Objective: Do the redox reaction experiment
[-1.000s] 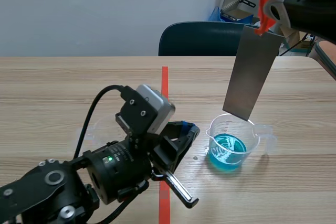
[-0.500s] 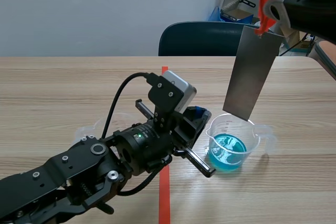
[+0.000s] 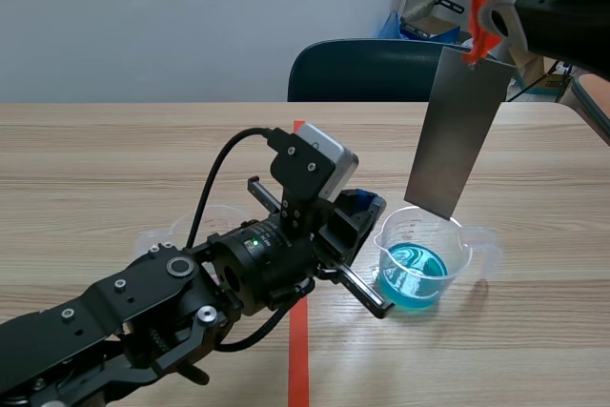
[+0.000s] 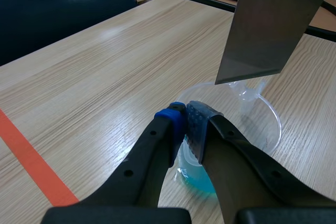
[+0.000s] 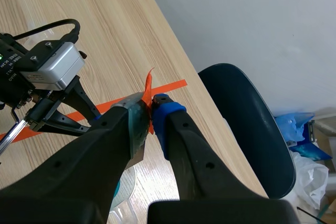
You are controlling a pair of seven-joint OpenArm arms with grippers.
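Scene view: beaker (image 3: pixel 426 247), clear plastic, holding blue liquid (image 3: pixel 412 278), on the bench (image 3: pixel 114 159) right of the orange-red tape line, nearer the near edge than the far. Metal sheet (image 3: pixel 456 131), long axis nearly upright with a slight tilt, hangs from the raised right pincer (image 3: pixel 503 16). Its lower edge is over the beaker's mouth at about rim height and looks clear of the liquid. Left pincer (image 3: pixel 367 209) is low, at the beaker's wall on the tape-line side, and is the nearer arm to the beaker. Left wrist view: fingers drawn almost together at the near rim, shut on nothing, beside the beaker's wall. The sheet's lower end is ahead and above, over the far rim. Right wrist view: right pincer clamped on the sheet's top end at an orange-red tab (image 5: pixel 148 85), with the left arm below it. Coming move, judged: the sheet stays hanging over the beaker, out of the liquid, while the left pincer opens and pulls back to the left. Change: a second ago the left pincer stood back at the tape line, short of the beaker; it has since reached the wall. Sheet and beaker unmoved.
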